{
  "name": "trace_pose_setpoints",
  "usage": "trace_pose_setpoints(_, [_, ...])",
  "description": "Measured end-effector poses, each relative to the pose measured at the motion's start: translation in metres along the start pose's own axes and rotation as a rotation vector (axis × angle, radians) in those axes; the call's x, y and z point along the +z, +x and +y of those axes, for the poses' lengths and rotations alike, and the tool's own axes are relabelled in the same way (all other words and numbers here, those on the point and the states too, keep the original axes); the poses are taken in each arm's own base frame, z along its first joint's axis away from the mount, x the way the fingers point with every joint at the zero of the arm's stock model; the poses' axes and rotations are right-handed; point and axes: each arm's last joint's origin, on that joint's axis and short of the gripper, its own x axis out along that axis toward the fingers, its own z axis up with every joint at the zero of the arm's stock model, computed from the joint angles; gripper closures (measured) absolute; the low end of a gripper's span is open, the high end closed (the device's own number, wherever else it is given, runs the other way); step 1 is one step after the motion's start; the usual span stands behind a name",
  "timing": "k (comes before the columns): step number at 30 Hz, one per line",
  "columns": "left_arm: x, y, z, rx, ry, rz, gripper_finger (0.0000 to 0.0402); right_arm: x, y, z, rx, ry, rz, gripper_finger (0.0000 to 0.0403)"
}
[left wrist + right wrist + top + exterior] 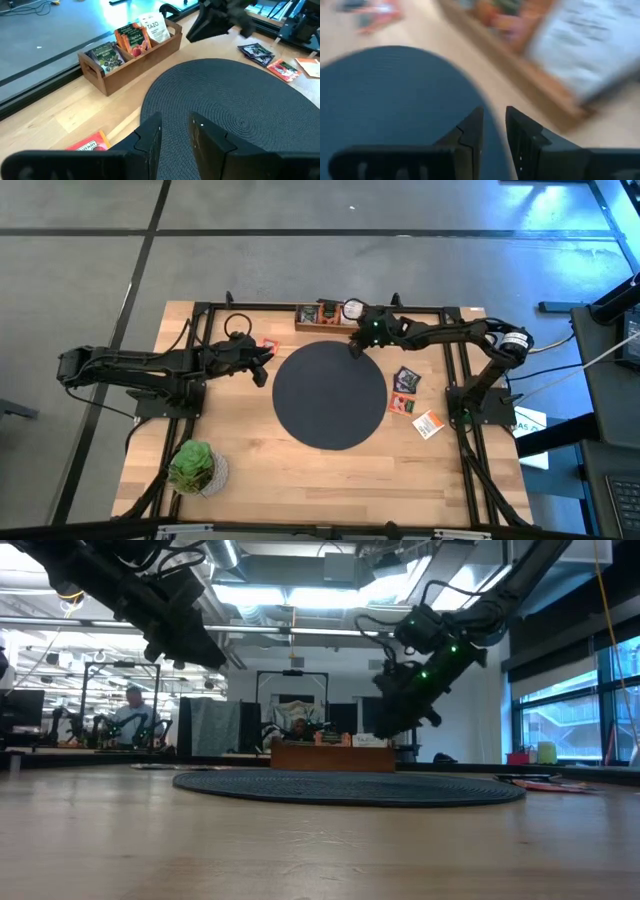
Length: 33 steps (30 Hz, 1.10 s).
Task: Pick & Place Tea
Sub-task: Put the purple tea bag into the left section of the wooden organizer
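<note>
Both pincers, left [175, 137] and right [494, 125], hang slightly parted (nothing gripped) at the black mat's [330, 395] edge.

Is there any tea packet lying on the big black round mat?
No, in the high view the black mat is bare, and the loose tea packets lie on the wooden table beside it.
</note>
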Motion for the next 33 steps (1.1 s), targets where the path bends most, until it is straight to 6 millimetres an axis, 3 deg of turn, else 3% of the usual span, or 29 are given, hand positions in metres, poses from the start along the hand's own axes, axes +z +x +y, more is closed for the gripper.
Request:
trace_pose_setpoints(5, [-0.004,0.0,0.002,0.022,0.009,0.038,0.0306,0.014,-0.003,0.015,0.209,-0.011,-0.011,0.0318])
trace_pose_setpoints(9, [-0.015,0.005,0.01,0.137,-0.073,0.133,0.0306,0.029,-0.006,0.027,0.29,0.039,-0.076,0.0318])
trace_pose_setpoints(13, [-0.026,0.017,0.016,0.223,-0.109,0.226,0.0306,0.044,-0.01,0.038,0.349,0.1,-0.178,0.0318])
trace_pose_setpoints(18, [-0.032,0.039,0.026,0.277,-0.16,0.28,0.0306,0.048,-0.013,0.045,0.381,0.036,-0.208,0.0318])
trace_pose_setpoints(22, [-0.031,0.056,0.021,0.123,-0.126,0.287,0.0306,0.045,-0.013,0.043,0.492,0.037,-0.047,0.0318])
trace_pose_setpoints(25, [-0.023,0.068,0.011,-0.05,-0.109,0.207,0.0306,0.045,-0.018,0.04,0.532,0.064,0.173,0.0323])
trace_pose_setpoints(29, [-0.015,0.08,0.003,-0.188,-0.129,0.095,0.0306,0.038,-0.04,0.042,0.33,-0.006,0.494,0.0347])
trace_pose_setpoints(33, [-0.014,0.086,-0.007,-0.278,-0.16,0.043,0.0306,0.024,-0.075,0.049,0.099,-0.063,0.613,0.0369])
